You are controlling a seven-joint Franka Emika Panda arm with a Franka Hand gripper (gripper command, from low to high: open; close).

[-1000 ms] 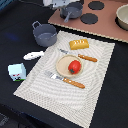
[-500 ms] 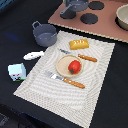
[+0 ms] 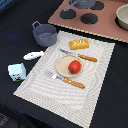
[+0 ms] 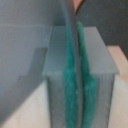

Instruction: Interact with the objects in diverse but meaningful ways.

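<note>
Gripper [image 3: 83,3]: pulled back over the far stove [image 3: 102,22], barely in shot now, jaws shut. Lying free on the near side: milk carton [image 3: 17,71], fish piece [image 3: 33,55], tomato [image 3: 74,66] on plate [image 3: 61,64], then bread loaf [image 3: 80,44], pot [image 3: 45,35]; mid-interaction, holding the grey saucepan by its rim

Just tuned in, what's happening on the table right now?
Nothing on the placemat is being handled. The tomato sits on the plate between the fork and knife, with the bread loaf above. The pot, fish piece and milk carton lie off the mat. The hand is up by the toy stove, its jaws shut on the grey saucepan's rim.
</note>
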